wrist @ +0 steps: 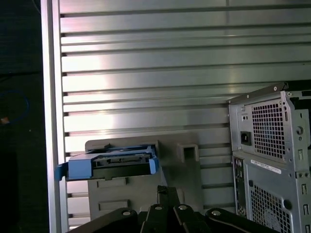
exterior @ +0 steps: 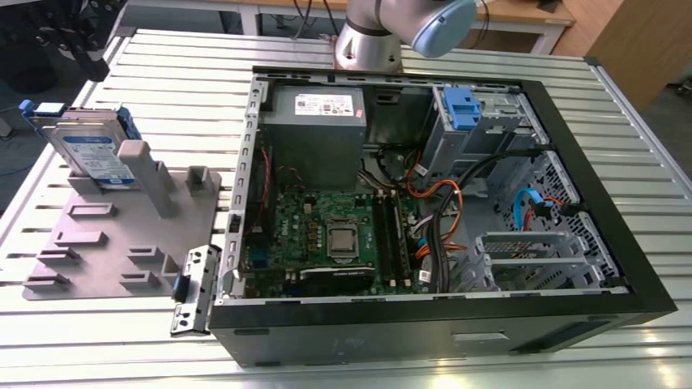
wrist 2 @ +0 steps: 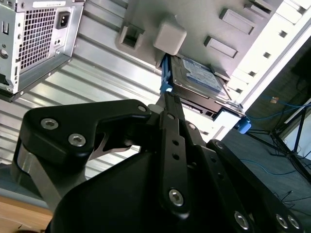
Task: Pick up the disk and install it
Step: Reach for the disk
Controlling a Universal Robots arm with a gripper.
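The disk (exterior: 96, 154) is a silver hard drive with a white-and-blue label and blue side rails. It leans upright against grey posts on a grey fixture plate (exterior: 108, 243) at the exterior view's left. Both wrist views show the disk (wrist 2: 199, 80) (wrist: 114, 162) resting on that plate. My black gripper (wrist 2: 166, 97) (wrist: 165, 189) hangs in the air some way from the disk and touches nothing. Its fingers are drawn together and hold nothing. The arm's grey and blue joint (exterior: 433, 24) shows at the back of the table.
An open black computer case (exterior: 433, 316) lies at the middle and right of the slatted metal table (exterior: 194, 57). Inside are a grey power-supply box (exterior: 319, 121), a motherboard (exterior: 324, 235), cables and a blue latch on a metal cage (exterior: 459, 109). The case's rear panel (wrist: 269, 131) (wrist 2: 39, 34) is well away from the gripper.
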